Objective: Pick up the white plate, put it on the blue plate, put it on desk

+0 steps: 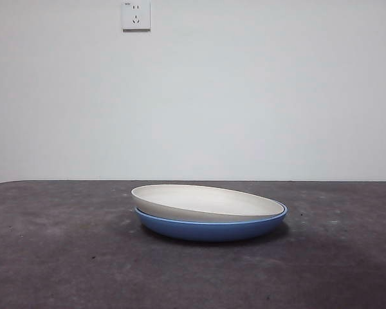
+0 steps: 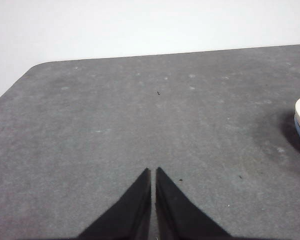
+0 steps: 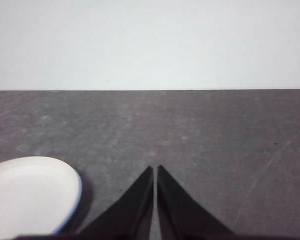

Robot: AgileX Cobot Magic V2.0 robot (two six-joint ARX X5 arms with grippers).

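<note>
White plate sits nested, slightly tilted, in blue plate mid-desk, so stacking looks done; left gripper & right gripper both closed, empty, clear either side.

cream-white plate, blue plate, mottled grey desk.

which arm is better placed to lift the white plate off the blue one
Probably the right. The right pincer has the white plate close beside it, while the left pincer sees only its edge far off. Both are shut and away from the blue plate.
</note>
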